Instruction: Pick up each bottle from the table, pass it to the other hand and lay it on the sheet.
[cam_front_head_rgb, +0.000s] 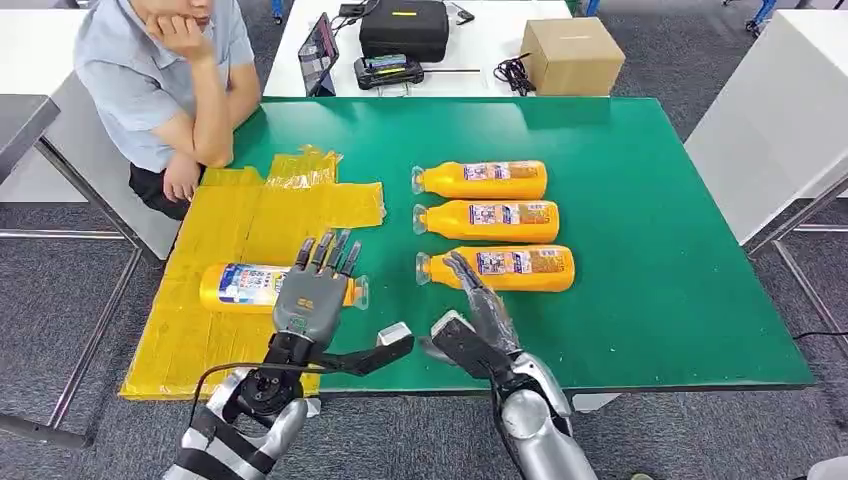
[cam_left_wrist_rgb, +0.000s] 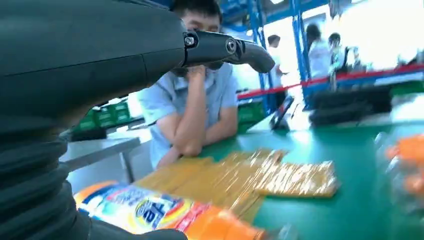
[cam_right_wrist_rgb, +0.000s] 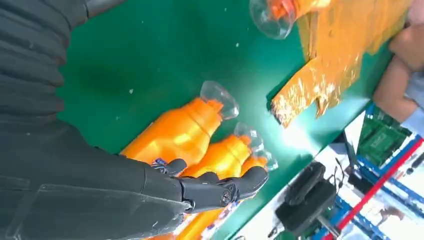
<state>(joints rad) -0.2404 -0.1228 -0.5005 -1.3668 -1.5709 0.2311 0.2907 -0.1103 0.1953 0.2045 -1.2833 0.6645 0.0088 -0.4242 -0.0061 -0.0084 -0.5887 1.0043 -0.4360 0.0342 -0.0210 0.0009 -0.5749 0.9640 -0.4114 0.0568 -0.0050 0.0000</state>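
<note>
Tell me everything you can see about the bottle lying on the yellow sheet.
The bottle on the sheet is orange plastic with a clear cap and a blue and white label. It lies on its side on the yellow sheet, cap end reaching past the sheet's edge onto the green table. The left hand is over its middle, fingers spread; it does not touch the bottle.

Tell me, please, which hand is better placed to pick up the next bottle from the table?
Right: the right hand hovers open beside the nearest bottle; the left hand is over the bottle on the sheet.
</note>
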